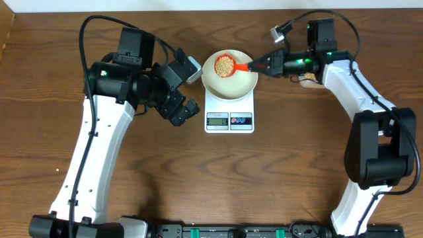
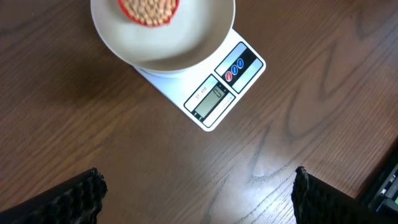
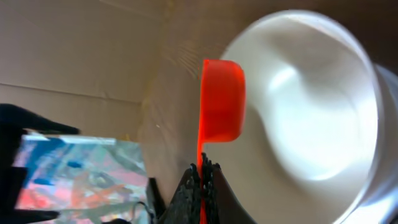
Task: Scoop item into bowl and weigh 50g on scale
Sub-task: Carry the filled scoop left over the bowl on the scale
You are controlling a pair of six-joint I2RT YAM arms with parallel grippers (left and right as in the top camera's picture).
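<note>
The white bowl [image 1: 231, 84] sits on the white scale [image 1: 229, 119] at the table's middle back. My right gripper [image 1: 260, 66] is shut on the handle of a red scoop [image 1: 227, 64] and holds it over the bowl. The scoop is full of tan beans [image 1: 225, 65]. In the right wrist view the scoop [image 3: 221, 99] shows edge-on beside the bowl [image 3: 311, 106], its handle pinched in the jaws [image 3: 201, 171]. My left gripper [image 1: 187, 110] is open and empty, left of the scale. The left wrist view shows the bowl [image 2: 186, 37], beans [image 2: 149, 9], scale [image 2: 217, 96] and open jaws [image 2: 199, 193].
A colourful printed bag [image 3: 81, 177] lies behind the right gripper in the right wrist view. A small tan thing [image 1: 308, 79] shows under the right arm. Black equipment runs along the table's front edge [image 1: 225, 231].
</note>
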